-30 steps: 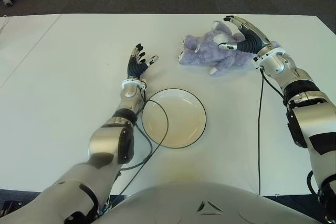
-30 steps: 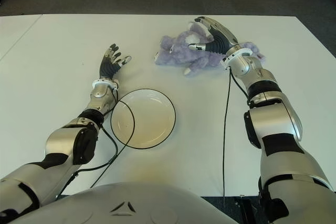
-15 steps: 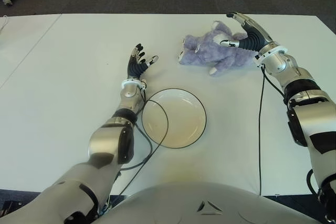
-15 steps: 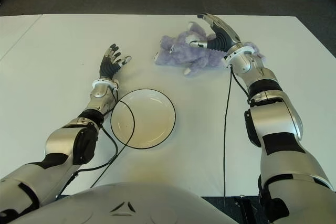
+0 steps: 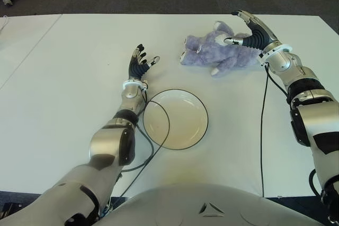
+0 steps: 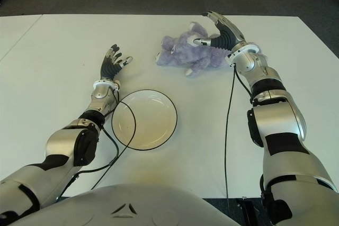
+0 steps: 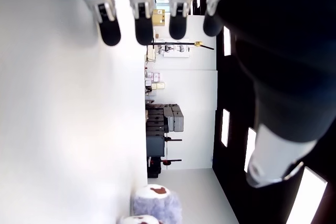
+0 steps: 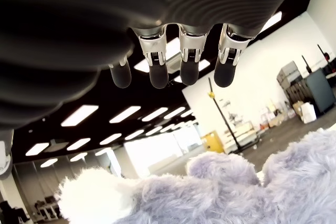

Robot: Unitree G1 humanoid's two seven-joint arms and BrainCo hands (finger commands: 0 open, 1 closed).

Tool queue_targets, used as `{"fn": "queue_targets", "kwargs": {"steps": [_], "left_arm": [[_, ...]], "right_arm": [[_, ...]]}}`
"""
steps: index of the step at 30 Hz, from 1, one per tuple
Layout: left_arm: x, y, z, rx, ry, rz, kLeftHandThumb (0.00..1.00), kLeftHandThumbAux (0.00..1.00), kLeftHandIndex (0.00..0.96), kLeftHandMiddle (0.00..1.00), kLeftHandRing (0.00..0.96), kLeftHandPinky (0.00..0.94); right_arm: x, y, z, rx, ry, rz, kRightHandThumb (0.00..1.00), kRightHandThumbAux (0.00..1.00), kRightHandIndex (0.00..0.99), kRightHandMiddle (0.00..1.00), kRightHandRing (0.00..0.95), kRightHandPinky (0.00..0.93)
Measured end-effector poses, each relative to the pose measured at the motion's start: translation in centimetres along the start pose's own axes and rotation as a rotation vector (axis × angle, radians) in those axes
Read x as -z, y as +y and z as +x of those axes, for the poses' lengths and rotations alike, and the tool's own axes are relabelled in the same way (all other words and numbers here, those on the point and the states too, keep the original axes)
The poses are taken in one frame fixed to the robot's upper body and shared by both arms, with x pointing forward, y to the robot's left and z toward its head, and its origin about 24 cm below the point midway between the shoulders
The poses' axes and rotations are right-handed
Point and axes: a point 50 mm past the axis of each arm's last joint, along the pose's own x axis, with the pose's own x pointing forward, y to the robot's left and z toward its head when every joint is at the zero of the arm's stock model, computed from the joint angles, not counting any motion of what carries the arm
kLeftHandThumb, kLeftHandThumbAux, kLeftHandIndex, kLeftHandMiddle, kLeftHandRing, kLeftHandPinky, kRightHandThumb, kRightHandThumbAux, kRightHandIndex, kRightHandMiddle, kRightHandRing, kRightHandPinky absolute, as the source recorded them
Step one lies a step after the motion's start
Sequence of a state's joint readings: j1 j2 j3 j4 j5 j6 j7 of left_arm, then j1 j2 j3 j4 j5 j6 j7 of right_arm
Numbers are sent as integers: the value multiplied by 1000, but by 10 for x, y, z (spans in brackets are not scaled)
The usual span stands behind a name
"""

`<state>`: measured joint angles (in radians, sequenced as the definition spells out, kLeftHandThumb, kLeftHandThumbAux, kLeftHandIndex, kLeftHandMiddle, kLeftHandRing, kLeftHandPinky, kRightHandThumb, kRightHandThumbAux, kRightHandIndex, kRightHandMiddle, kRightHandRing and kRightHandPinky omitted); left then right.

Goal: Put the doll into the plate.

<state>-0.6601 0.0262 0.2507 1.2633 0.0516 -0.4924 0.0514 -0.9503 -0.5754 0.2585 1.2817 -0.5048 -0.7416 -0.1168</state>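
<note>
A: Doll (image 5: pixel 217 55) first: where is it?

B: Lying on its side on the table (image 5: pixel 69 78), toward the far edge and to the robot's right. It is a purple plush with pale feet. Nothing holds it.

A: And the plate (image 5: pixel 175 118)?

B: Nearer the robot, about in the middle, with nothing in it. Doll and plate are well apart, with bare table between them.

A: So what is the right hand (image 5: pixel 252 31) doing?

B: It is over the doll's far end, fingers (image 8: pixel 189 56) stretched out straight and spread. In the right wrist view the fingertips stand clear above the fur with background showing between them, so it is open and gripping nothing. The thumb tip shows close to the plush in the eye views; whether it touches, I cannot tell.

A: The left hand (image 5: pixel 140 63)?

B: It shows just left of the plate's far rim, palm facing in to the right, fingers spread and holding nothing. It looks idle.

A: How far along, then?

B: Barely begun, I would say. The hand has reached the doll, but there is no grasp yet. Closing on the doll, lifting it, carrying it toward the robot to the plate and letting go are all left.
</note>
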Motion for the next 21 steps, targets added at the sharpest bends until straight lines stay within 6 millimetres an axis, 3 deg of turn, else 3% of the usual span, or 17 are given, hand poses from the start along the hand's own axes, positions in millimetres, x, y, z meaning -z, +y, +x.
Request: {"fn": "queue_targets", "kwargs": {"steps": [4, 13, 21], "left_arm": [[0, 0, 0, -2, 0, -2, 4, 742, 7, 67, 78, 103], [0, 0, 0, -2, 0, -2, 10, 755, 24, 96, 105, 132], [1, 1, -1, -12, 3, 0, 0, 749, 33, 112, 122, 158]], "right_arm": [[7, 9, -1, -29, 75, -1, 91, 398, 96, 0, 0, 0], [14, 62, -9, -147, 235, 33, 112, 446, 123, 0, 0, 0], [10, 66, -5, -147, 262, 39, 177, 551, 139, 0, 0, 0]]}}
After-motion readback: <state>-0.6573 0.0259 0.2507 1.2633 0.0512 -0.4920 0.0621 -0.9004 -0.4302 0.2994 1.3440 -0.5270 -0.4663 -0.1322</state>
